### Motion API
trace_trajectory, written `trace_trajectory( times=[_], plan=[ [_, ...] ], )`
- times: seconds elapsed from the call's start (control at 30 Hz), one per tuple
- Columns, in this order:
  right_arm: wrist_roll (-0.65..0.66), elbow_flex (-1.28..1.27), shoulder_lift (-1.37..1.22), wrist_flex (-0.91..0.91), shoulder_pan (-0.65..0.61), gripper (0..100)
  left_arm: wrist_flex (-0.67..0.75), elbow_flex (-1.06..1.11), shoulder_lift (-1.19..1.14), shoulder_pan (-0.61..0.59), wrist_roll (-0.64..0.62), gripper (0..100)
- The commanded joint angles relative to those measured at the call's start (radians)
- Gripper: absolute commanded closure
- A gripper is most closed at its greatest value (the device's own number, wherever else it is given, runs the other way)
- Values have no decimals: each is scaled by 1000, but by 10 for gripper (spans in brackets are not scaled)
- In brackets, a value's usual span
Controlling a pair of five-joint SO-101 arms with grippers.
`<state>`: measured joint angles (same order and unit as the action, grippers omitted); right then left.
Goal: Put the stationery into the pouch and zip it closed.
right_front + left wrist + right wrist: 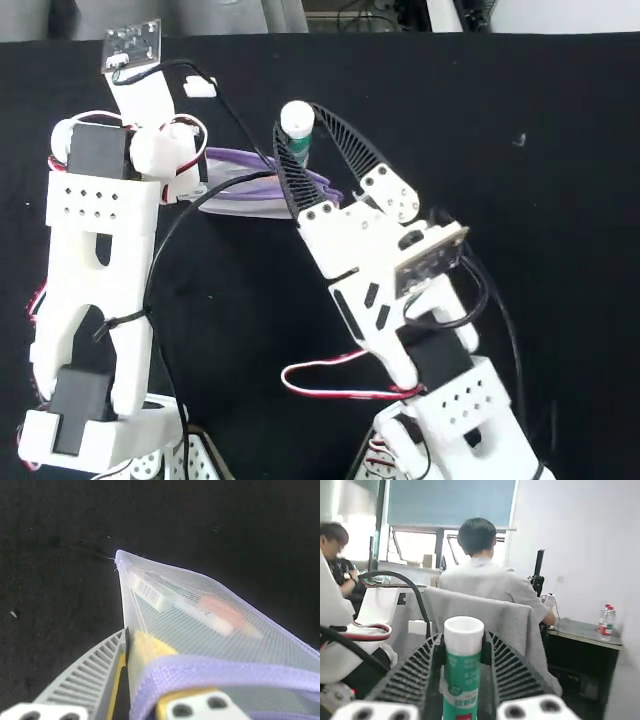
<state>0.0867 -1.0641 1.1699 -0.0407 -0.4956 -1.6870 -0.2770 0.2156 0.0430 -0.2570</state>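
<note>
Glue stick (297,128), white cap and green body, stands upright, clamped between the two black ribbed fingers of the right gripper (298,138). The right wrist view shows the same hold: glue stick (463,665) pinched at mid-body by the right gripper (463,647), a finger pressed against each side and the cap poking above the fingertips. In the high view the stick's lower end sits right at the purple rim of the pouch (255,188); can't tell if it is inside the mouth or just over it. The pouch is translucent mesh with purple trim, lying between the two arms, its purple bands spread apart at the end near the stick. The left gripper (134,652) is closed on the pouch (200,630), with the trimmed edge caught between a grey ribbed finger (87,677) and a yellow-padded one, and the pouch body slants away from it above the black table (520,120). Already inside the mesh are a white striped block (147,592) and a white and orange stick-shaped item (220,615), lying side by side near the middle. A black cable (215,90) loops from the left arm through the air over the pouch. Red and white wires (320,385) loop at the right arm's base.
</note>
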Motion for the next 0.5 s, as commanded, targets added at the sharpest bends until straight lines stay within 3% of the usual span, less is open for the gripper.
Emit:
trace_trajectory(
  times=[0.0, 0.17, 0.47],
  plan=[
    [-86, -39, 16, -120, -15, 987, 25, -21, 8, 15, -14, 970],
    [-175, -104, 7, -203, -25, 987, 41, -13, 11, 16, -32, 970],
    [-173, -185, -7, -292, -109, 987, 41, -12, 12, 16, -35, 970]
  ],
)
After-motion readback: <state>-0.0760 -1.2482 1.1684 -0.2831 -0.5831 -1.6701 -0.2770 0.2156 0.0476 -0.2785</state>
